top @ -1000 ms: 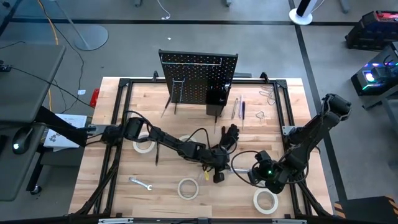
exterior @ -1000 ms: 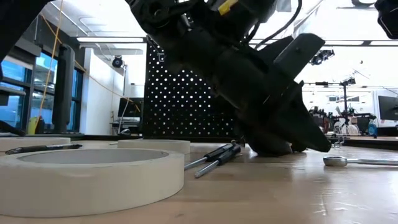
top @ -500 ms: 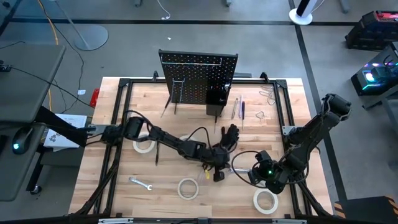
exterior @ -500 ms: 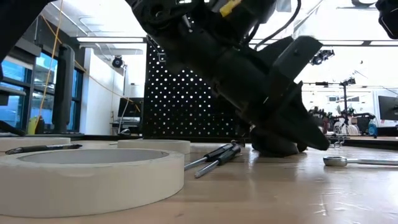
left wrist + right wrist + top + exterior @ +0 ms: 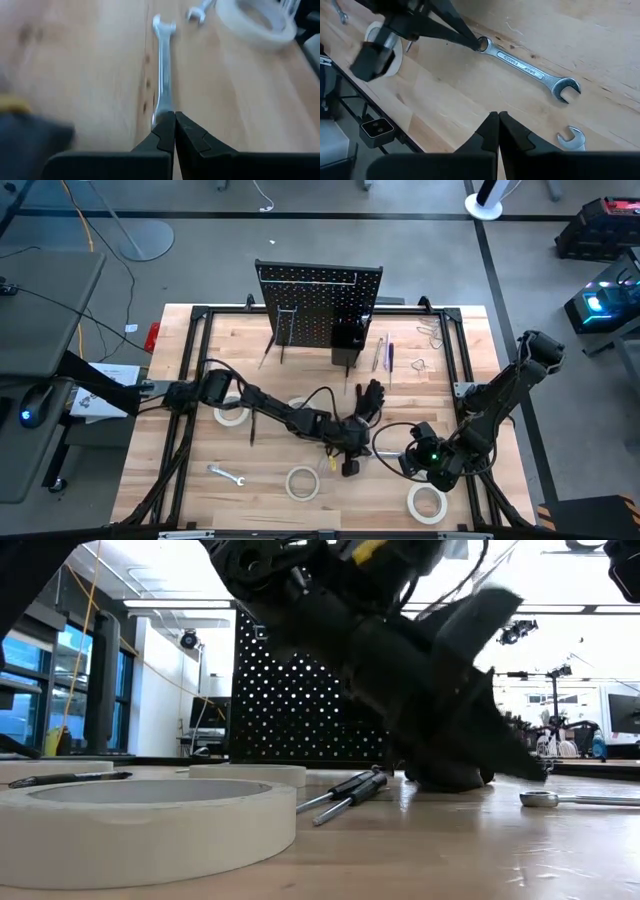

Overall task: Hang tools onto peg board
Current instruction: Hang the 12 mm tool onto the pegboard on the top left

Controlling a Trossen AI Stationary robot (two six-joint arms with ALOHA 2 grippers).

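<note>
A silver wrench point(image 5: 522, 65) lies flat on the wooden table between my two grippers. My left gripper point(image 5: 476, 42) is shut, and its tips are at the wrench's ring end; in the left wrist view the wrench point(image 5: 162, 70) runs straight away from the tips point(image 5: 174, 116). My right gripper point(image 5: 498, 116) is shut and hangs over the table near the front right point(image 5: 408, 464), above and clear of this wrench. A second small wrench point(image 5: 571, 135) lies beside it. The peg board point(image 5: 320, 305) stands upright at the far edge. My left gripper has its shut fingertips on the wrench's ring end point(image 5: 484, 45), slanting down onto it from the table's left, in line with the wrench's length. Whether the tips reach into the ring I cannot tell. The wrench lies flat on the table.
Tape rolls lie at the left point(image 5: 232, 413), the front middle point(image 5: 303, 482) and the front right point(image 5: 427, 502). A black glove-like bundle point(image 5: 370, 395) lies behind the left gripper. Another wrench point(image 5: 227, 475) is at the front left, and slim screwdrivers point(image 5: 385, 352) lie beside the board.
</note>
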